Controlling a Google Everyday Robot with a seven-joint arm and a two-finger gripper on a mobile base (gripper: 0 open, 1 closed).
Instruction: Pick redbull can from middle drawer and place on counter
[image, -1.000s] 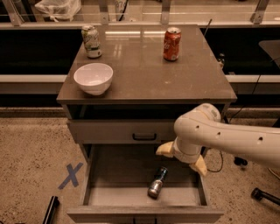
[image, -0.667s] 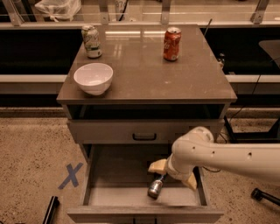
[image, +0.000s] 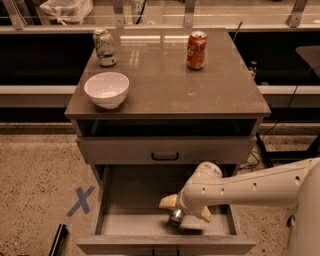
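The middle drawer (image: 131, 196) stands pulled open at 6 o'clock of the desk (image: 90, 146), its grey floor showing. The redbull can (image: 175, 218) lies on its side on that floor, toward the 5 o'clock corner near the front wall, with its shiny silver end facing the camera. Only that end and a little of the body show.

The white arm (image: 250, 187) reaches in from 3 o'clock, and the gripper (image: 186, 210) is down inside the drawer directly over the can. Its jaws are spread apart, 1 tan finger at 10 o'clock of the can and the other at 3 o'clock, straddling it without clamping.

Above, the shallower drawer front (image: 210, 150) with the black handle is closed. On the counter (image: 165, 85) a white bowl (image: 106, 89) sits at 8 o'clock, a green-white can (image: 104, 47) stands at 11 o'clock and an orange-red can (image: 196, 50) stands at 1 o'clock, all well apart. A blue tape X (image: 80, 200) marks the floor at 9 o'clock of the open drawer.
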